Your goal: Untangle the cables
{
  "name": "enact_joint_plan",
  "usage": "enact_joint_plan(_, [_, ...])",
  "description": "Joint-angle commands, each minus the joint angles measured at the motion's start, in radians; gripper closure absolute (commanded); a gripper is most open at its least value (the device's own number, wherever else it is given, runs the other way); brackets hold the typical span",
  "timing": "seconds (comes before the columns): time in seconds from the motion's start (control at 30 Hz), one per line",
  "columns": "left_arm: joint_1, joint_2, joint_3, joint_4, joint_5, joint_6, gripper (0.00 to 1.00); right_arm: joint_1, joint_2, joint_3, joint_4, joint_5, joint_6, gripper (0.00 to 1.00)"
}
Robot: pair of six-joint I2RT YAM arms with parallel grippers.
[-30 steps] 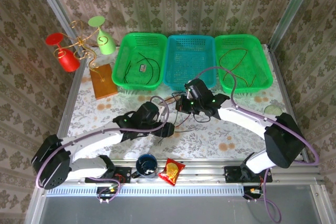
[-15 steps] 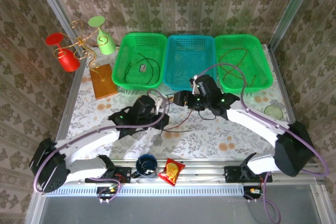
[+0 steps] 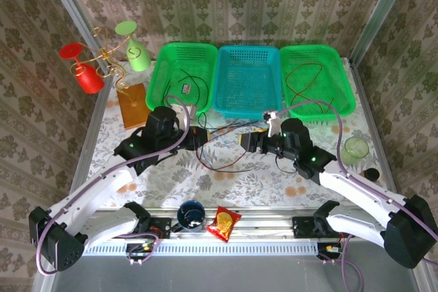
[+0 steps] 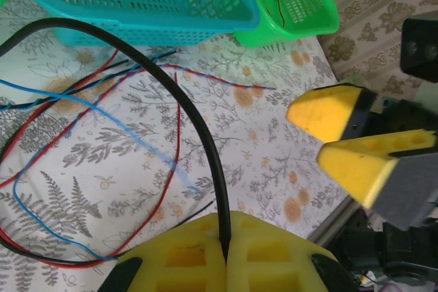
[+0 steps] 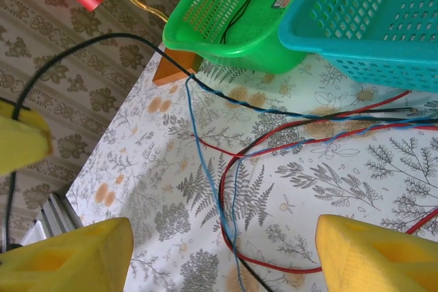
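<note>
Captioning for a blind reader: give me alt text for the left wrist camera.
The left gripper pinches a black cable that arcs up and leftward over loose red and blue cables on the floral tablecloth.

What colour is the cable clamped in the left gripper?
Black. The cable shows best in the left wrist view.

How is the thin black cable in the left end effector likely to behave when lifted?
Probably floppy: the thin black cable bends in a loose arc from the shut left end effector. Likely light, since a fingertip pinch carries it. It may drag the thin red wire and blue wire lying looped near it.
</note>
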Motion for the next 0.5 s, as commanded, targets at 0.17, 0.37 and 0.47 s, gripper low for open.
enact_joint_plan(0.17, [0.008, 0.016, 0.077, -0.008, 0.084, -0.046, 1.00, 0.020, 0.107, 0.064, 0.126, -0.053, -0.144, 0.27])
enact_joint_plan(0.37, [0.008, 0.017, 0.097, -0.026, 0.082, -0.044, 1.00, 0.023, 0.247, 0.170, 0.129, -0.174, -0.150, 0.27])
enact_joint_plan(0.47, [0.007, 0.020, 0.104, -0.031, 0.082, -0.042, 1.00, 0.026, 0.359, 0.274, 0.052, -0.249, -0.132, 0.27])
